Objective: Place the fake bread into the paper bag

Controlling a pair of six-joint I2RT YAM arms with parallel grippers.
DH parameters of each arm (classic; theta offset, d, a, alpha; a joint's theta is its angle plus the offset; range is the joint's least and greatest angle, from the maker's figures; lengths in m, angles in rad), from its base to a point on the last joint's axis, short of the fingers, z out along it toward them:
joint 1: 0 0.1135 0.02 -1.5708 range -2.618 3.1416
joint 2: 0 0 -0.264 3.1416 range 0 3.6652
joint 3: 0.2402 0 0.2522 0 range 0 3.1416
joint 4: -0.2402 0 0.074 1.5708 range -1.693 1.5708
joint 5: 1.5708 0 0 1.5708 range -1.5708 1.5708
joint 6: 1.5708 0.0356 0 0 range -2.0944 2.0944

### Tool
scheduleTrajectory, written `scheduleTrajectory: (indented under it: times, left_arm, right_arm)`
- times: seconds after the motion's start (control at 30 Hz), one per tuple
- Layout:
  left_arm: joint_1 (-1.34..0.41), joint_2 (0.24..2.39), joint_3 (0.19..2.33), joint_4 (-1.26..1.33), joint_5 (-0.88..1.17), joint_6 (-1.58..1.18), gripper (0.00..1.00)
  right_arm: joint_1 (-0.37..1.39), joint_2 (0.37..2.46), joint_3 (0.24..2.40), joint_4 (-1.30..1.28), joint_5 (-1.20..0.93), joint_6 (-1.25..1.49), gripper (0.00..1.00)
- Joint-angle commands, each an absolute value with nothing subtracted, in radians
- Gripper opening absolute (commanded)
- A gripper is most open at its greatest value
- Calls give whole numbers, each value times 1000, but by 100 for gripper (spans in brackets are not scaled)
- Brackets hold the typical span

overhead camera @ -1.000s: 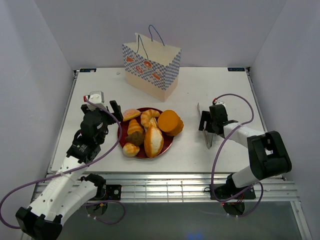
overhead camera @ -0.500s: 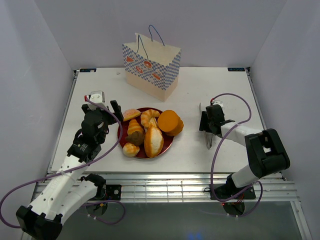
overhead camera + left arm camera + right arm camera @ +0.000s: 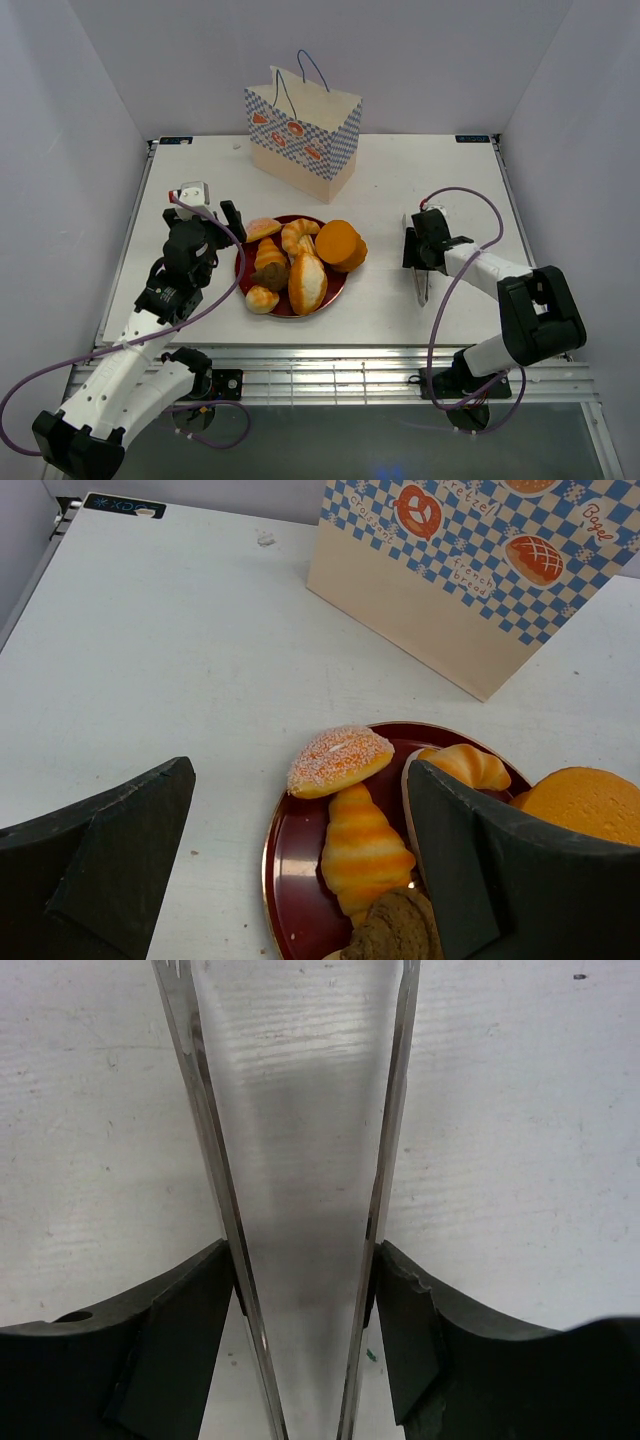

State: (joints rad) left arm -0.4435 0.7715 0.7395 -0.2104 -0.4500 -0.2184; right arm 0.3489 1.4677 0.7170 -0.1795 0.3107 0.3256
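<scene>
The fake bread lies piled on a dark red plate [image 3: 242,268]: a round orange bun [image 3: 341,245], a cream-topped loaf [image 3: 307,283], croissants [image 3: 299,235] and a sugared roll [image 3: 338,760]. The paper bag [image 3: 300,140] stands upright behind the plate, empty-topped, handles up. My left gripper [image 3: 222,228] hovers open over the plate's left edge, its fingers either side of the sugared roll and a striped croissant [image 3: 363,845]. My right gripper [image 3: 303,1260] is low at the table to the right, its pads pressed on both arms of metal tongs [image 3: 205,1140].
The tongs [image 3: 421,285] lie on the white table [image 3: 440,180] right of the plate, tips pointing to the far edge. White walls enclose the table on three sides. The bag's checkered side [image 3: 470,580] faces the left wrist camera.
The right gripper's jaws have narrowed onto the tongs' two arms and the wrist has shifted slightly. The left arm and the bread have not moved.
</scene>
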Motion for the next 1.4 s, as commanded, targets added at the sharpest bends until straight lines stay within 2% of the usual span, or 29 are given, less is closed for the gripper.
scheduleTrajectory:
  times: [0.0, 0.17, 0.3, 0.77, 0.97, 1.1, 1.37]
  left_arm:
    - [-448, 765, 761, -224, -486, -225, 98]
    - [-448, 759, 765, -232, -557, -247, 98]
    - [-448, 749, 752, -222, -551, -249, 98]
    - [-448, 735, 741, -219, -545, -261, 98]
    - [-448, 741, 741, -218, -554, -261, 98]
    - [-448, 719, 739, -219, -604, -261, 98]
    - [-448, 609, 721, -203, -715, -261, 98]
  right_arm:
    - [356, 1410, 782, -274, 301, 285, 63]
    - [356, 1329, 775, -305, 242, 296, 63]
    - [360, 1266, 782, -342, 215, 301, 68]
    - [425, 1013, 913, -587, 322, 276, 66]
    - [575, 936, 997, -626, 272, 233, 64]
    - [710, 992, 1110, -649, 216, 226, 67]
    - [972, 1068, 1201, -588, 264, 135, 68]
